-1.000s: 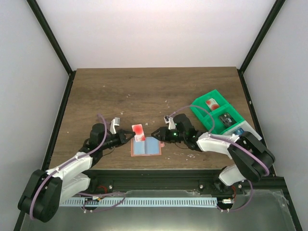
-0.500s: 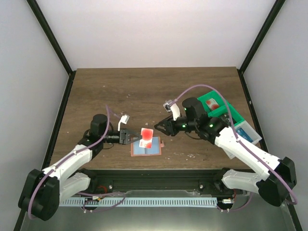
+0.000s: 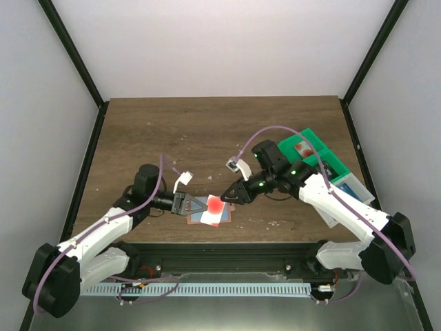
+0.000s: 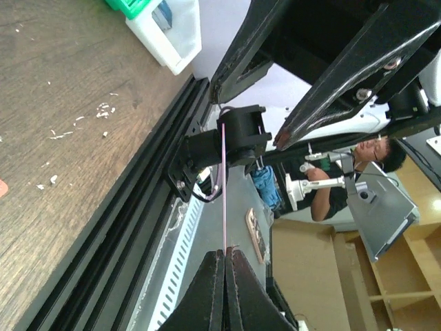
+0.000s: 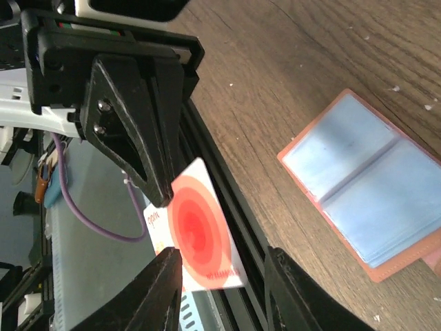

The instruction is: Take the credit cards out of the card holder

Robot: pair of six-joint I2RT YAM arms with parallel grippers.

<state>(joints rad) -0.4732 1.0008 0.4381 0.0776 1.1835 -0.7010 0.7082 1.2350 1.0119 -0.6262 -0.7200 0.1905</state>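
Over wooden table (image 3: 207,124), left gripper (image 3: 187,205) pinches red-and-white card (image 3: 215,205) above card holder (image 5: 365,200); right gripper (image 5: 222,262) part-open beside.

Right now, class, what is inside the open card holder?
The card holder lies open, showing only pale blue lining. Anything tucked deep inside its pockets is hidden. The red-and-white card is outside it, in the left jaws.

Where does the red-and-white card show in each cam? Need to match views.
Top external: red-and-white plastic card, lower centre, pinched by the left gripper over the tan-pink, blue-lined card holder.
Left wrist: probably the thin pink edge-on line above the shut fingertips.
Right wrist: lower left, bullseye face showing.
Shared landmark: black front rail.
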